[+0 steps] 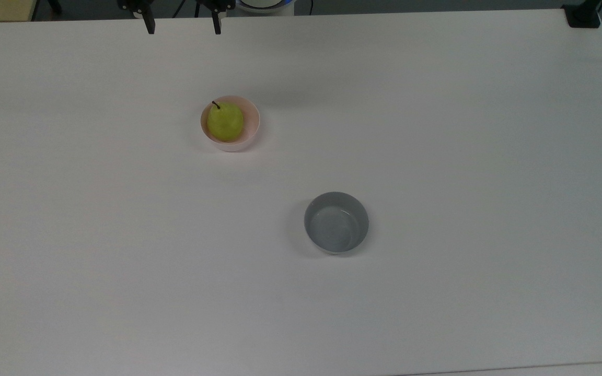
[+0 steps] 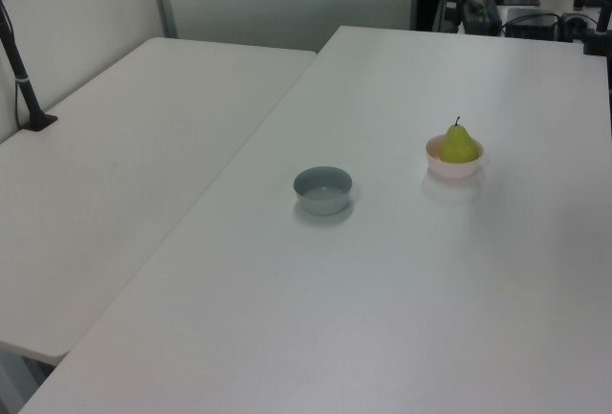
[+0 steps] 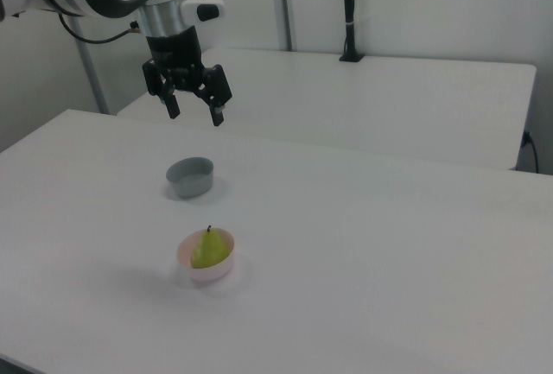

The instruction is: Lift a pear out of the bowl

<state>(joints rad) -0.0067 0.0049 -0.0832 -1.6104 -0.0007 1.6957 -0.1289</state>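
Tool high, nothing gripped

Tool (image 3: 195,111) hangs wide open and empty, well above the surface (image 1: 437,130). Pear (image 1: 225,121) sits stem-up in pink bowl (image 1: 251,125), at 11 o'clock from grey bowl (image 1: 336,222) in the top view; upright pose suits a top-down grasp.

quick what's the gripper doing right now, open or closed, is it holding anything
Gripper: open, jaws spread wide, holding nothing, up in the air above the table. The pear sits in the pink bowl, untouched.
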